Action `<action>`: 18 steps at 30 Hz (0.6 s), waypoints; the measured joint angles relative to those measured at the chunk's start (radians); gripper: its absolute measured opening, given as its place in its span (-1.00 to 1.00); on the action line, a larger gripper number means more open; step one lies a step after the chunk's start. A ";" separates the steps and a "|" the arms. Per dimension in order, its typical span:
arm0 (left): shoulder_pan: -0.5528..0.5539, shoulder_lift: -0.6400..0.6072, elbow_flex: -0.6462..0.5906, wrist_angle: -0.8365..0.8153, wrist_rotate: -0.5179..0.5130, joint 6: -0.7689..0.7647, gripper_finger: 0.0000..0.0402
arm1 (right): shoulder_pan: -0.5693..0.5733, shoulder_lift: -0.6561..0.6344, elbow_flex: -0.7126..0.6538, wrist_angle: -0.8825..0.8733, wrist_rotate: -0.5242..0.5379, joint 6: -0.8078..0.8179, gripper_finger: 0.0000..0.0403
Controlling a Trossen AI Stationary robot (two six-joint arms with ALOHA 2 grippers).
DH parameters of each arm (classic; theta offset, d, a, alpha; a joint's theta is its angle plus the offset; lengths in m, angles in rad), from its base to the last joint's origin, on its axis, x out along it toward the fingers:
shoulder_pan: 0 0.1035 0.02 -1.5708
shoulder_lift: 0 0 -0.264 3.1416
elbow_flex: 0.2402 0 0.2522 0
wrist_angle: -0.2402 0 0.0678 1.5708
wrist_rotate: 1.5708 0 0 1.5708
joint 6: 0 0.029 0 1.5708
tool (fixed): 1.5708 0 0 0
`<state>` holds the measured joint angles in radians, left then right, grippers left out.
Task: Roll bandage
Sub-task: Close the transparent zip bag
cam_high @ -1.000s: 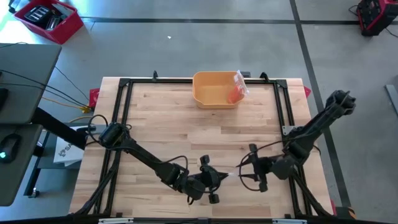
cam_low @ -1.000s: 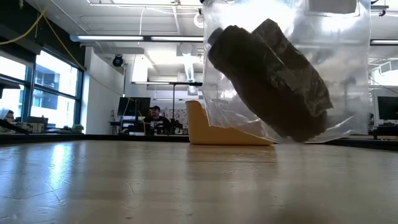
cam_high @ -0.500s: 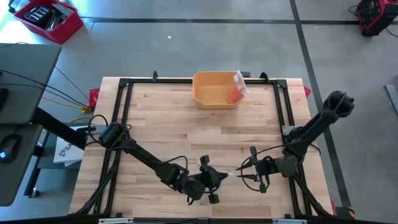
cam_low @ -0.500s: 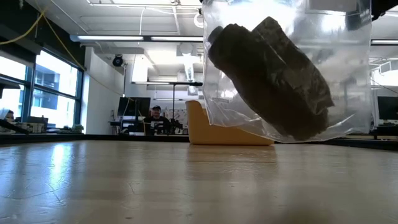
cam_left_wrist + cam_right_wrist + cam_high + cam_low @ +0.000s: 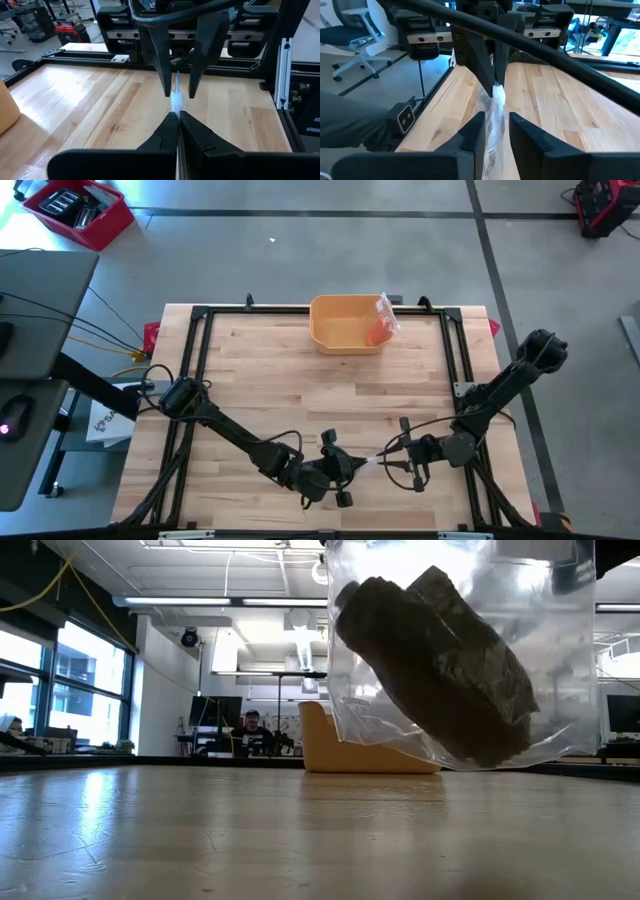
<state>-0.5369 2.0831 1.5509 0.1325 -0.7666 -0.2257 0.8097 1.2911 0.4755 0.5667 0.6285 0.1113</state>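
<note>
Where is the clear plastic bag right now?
In the high view, the clear plastic bag hangs near the table's front edge, pinched by the left gripper, with the open right gripper around its other edge.

Tabletop (image 5: 300,380): carries 2 arms, 1 entering from the left side, 1 from the right.
Bin (image 5: 345,325): at the far edge of the tabletop, near the middle.
Packet (image 5: 383,320): lies over the bin's right rim.
Left pincer (image 5: 345,468): near the front edge, around the middle, shut on the bag.
Right pincer (image 5: 392,460): just right of the left pincer, facing it, with its fingers spread on either side of the bag.
Bag (image 5: 460,650): between the 2 pincers, hanging above the tabletop, in front of the bin in the low view.
Person (image 5: 250,725): in the room behind the tabletop.
</note>
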 joint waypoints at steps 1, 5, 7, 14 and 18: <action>0.000 0.000 0.000 0.000 0.000 0.000 -1.00 | 0.000 0.000 0.000 0.000 0.000 0.000 -0.64; 0.000 0.000 0.000 0.000 0.000 0.000 -1.00 | 0.000 0.000 0.000 0.003 0.002 -0.001 -0.75; 0.000 0.000 0.000 0.000 0.000 0.000 -1.00 | 0.000 0.000 0.000 0.014 0.011 -0.007 -0.84; 0.000 -0.001 0.000 -0.032 0.002 0.010 -0.97 | -0.005 -0.001 0.000 0.016 0.061 -0.012 -0.99; 0.000 -0.026 -0.002 -0.146 0.005 -0.002 -0.74 | -0.003 -0.012 0.007 0.004 0.115 -0.006 -0.99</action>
<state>-0.5369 2.0571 1.5494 -0.0135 -0.7611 -0.2278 0.8062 1.2789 0.4827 0.5705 0.7431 0.1051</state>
